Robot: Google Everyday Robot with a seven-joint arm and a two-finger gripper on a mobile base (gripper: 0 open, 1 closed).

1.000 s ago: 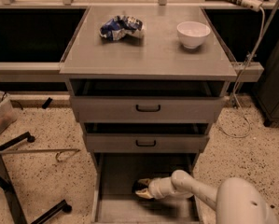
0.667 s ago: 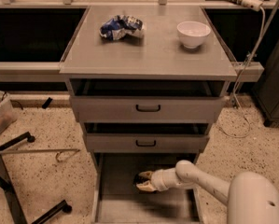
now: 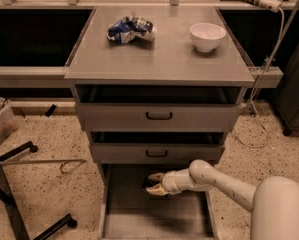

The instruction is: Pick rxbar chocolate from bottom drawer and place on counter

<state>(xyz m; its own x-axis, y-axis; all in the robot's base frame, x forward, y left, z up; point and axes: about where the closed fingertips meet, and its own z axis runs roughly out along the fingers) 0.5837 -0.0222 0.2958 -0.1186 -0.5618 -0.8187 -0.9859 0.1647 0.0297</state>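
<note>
The bottom drawer [image 3: 124, 219] is pulled open below the two closed drawers, a grey tray with low walls. My gripper [image 3: 155, 183] reaches over it from the right. Its pale fingers are closed around a small flat black rxbar chocolate [image 3: 151, 184], which sits between them, above the drawer floor. The counter [image 3: 161, 54] is the broad grey slab on top of the cabinet.
A crumpled blue-and-white foil bag [image 3: 130, 29] and a white bowl [image 3: 207, 36] sit on the counter. Two grey drawers with black handles [image 3: 159, 116] are shut above the open one. A black stand leg [image 3: 19, 204] lies on the speckled floor at left.
My arm has moved up, and the black bar has risen with the gripper.
</note>
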